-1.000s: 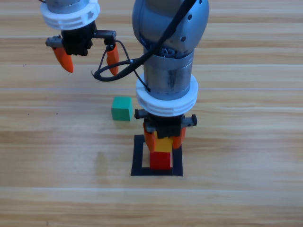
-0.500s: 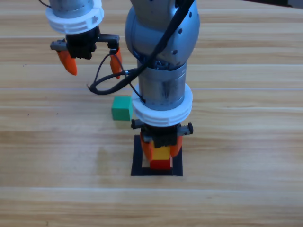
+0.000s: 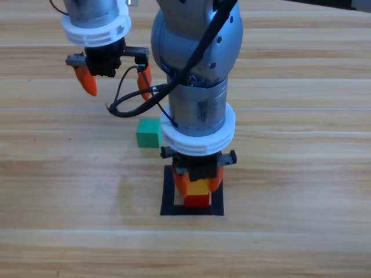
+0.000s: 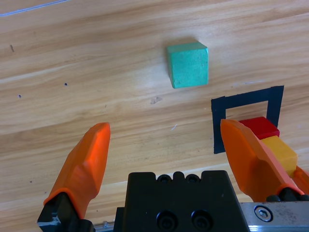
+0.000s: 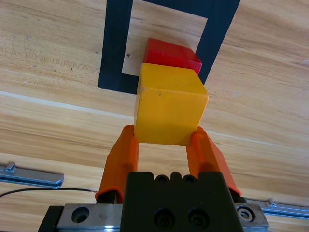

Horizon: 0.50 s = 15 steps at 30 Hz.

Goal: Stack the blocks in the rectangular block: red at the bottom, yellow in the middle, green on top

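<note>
The red cube point(image 3: 197, 201) sits inside the black tape rectangle point(image 3: 168, 194), the right gripper point(image 3: 199, 178) clamps the yellow cube point(image 3: 199, 187) just above it, unreleased, while the green cube point(image 3: 149, 132) waits at about 12 to 1 o'clock ahead of the wide-open left gripper point(image 3: 113, 80), so 2 placements remain

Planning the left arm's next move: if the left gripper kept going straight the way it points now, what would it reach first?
Probably bare table. The left gripper is open, and the green cube sits slightly right of its centre line, so it might just miss it.
</note>
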Each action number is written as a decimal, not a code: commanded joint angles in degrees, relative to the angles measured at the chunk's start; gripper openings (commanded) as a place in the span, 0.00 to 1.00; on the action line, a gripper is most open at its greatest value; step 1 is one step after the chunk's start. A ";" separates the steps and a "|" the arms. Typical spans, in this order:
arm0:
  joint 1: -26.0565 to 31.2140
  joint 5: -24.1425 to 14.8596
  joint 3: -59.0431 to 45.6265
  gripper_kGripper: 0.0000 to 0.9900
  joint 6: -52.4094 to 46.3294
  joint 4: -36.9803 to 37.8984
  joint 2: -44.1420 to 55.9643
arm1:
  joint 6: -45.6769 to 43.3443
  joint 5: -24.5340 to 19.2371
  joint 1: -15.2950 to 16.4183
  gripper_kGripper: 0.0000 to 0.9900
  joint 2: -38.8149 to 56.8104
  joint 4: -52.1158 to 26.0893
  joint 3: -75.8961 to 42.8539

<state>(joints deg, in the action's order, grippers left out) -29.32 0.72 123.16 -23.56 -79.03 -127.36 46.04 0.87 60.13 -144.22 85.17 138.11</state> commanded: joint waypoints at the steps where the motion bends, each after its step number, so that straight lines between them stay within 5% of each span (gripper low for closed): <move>1: -1.27 -0.72 -0.11 0.98 -0.52 0.99 -3.16 | -0.60 -1.84 1.04 0.66 -2.82 0.79 -1.26; 2: -1.27 -0.72 0.07 0.98 -0.52 1.07 -3.24 | -0.51 -1.84 0.86 0.94 -2.82 0.79 -1.35; 3: -1.27 -0.72 0.33 0.98 -0.61 1.07 -3.33 | -0.42 -2.10 0.69 1.00 -2.65 0.79 -1.44; 10: -1.62 -1.42 1.03 0.98 -0.96 1.07 -4.04 | 0.89 -6.23 0.42 1.00 4.30 0.79 -2.23; 15: -1.88 -2.04 2.79 0.98 -1.49 1.07 -5.53 | 0.63 -11.50 0.42 1.00 18.18 0.79 -4.25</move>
<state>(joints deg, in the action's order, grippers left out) -29.68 -0.32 124.59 -24.39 -78.41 -128.73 46.67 -6.19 60.16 -141.25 85.16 135.86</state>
